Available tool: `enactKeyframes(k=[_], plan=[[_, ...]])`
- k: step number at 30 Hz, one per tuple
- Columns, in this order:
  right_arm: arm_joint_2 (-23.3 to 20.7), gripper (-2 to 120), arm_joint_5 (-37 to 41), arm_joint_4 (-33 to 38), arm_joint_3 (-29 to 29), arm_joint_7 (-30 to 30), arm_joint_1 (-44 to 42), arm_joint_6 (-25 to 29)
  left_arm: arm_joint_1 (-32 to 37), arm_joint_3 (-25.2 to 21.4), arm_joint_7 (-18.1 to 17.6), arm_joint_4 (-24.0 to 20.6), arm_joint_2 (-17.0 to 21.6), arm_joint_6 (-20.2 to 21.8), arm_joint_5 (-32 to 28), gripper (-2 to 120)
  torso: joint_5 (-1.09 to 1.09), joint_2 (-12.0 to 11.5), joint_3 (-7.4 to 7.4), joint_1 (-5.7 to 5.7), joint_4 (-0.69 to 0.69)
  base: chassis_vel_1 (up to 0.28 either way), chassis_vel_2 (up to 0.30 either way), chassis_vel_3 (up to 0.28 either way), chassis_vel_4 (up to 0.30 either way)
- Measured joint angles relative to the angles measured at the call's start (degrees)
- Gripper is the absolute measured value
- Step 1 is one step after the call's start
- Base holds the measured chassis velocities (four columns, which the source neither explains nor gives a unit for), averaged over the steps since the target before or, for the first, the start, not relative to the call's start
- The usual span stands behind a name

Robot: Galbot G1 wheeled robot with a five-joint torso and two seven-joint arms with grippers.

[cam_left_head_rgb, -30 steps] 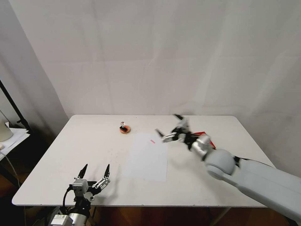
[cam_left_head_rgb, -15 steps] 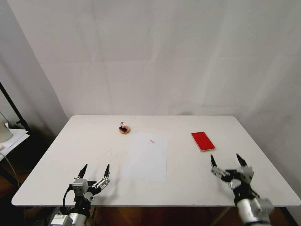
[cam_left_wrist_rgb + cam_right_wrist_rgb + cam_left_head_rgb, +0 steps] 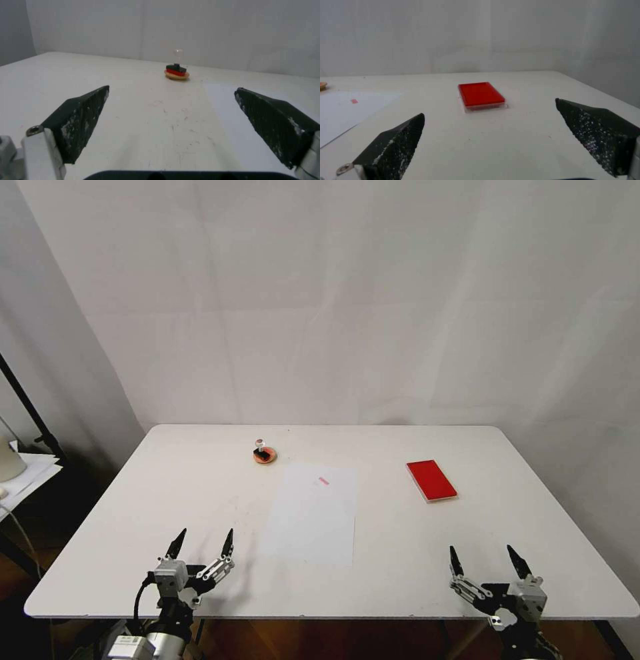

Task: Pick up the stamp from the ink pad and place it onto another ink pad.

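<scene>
Bench point(image 3: 167, 493): white top, mostly bare.

Obstacles:
- stamp point(image 3: 261, 448), upright on the round ink pad point(image 3: 265, 457), near the far edge, left of centre; the one tall item.
- red rectangular ink pad point(image 3: 431, 480), flat, right half, well apart from the right edge.
- paper sheet point(image 3: 313, 512), flat at centre, between the two pads; no hindrance to passing above it.

Free room:
- left hand point(image 3: 202, 545), fingers spread, over the near left corner; bare surface lies between it and the stamp.
- right hand point(image 3: 485, 564), fingers spread, over the near right corner; bare surface up to the red pad.
- Near edge between both hands unoccupied.
</scene>
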Motion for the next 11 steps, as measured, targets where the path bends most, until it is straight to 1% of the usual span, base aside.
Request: enactKeyframes(k=[11], plan=[[0.0,100,0.1,-0.2,-0.4,-0.1,0.4,0.0,0.0,0.0,0.0,0.0,0.0,0.0,0.0,100,0.00,0.0,0.00,0.00,0.00,0.000,0.000,0.000,0.000]])
